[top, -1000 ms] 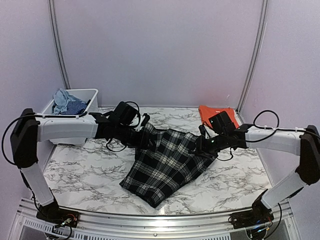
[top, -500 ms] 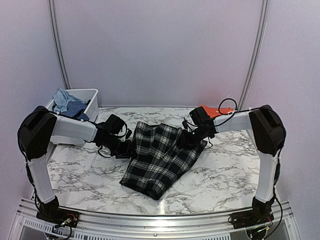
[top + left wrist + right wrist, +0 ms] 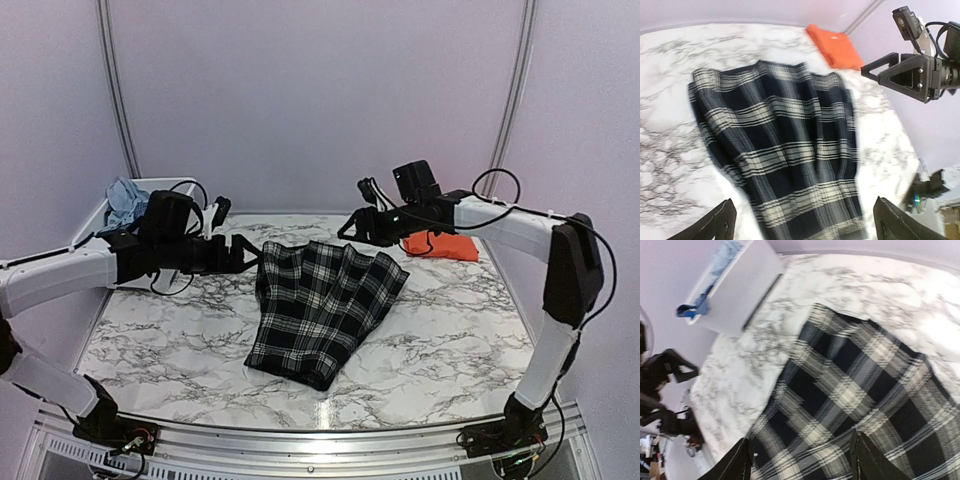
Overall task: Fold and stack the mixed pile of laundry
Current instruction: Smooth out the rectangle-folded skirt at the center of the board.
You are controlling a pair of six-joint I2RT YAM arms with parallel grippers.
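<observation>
– While both arms are hanging over the white marble-patterned table (image 3: 450,330), where is the large black-and-white plaid cloth (image 3: 320,305) lying?

– It is lying flat in the middle of the table, folded into a long shape. Its wider end is pointing to the back wall and its narrower end is pointing to the near edge. Nothing is touching it.

– What is the left gripper (image 3: 804,212) doing?

– It is hovering above the table, just beside the far left corner of the plaid cloth. Its two black fingers (image 3: 720,222) are standing wide apart and are holding nothing. In the wrist view the cloth and the table around it are showing.

– And the right gripper (image 3: 801,440)?

– It is hanging in the air over the far right side of the plaid cloth, clearly above it. Its fingers are also standing apart, with nothing between them.

– Where are the other garments lying?

– The plain bright orange T-shirt (image 3: 445,245) is lying folded at the far right of the table, under the right arm. It is near the plaid cloth's far right corner, and a strip of table is showing between them. The pale blue denim-like piece (image 3: 125,200) is sitting in the white plastic bin (image 3: 740,295) at the far left corner, behind the left arm, and it is rising a little over the rim.
</observation>
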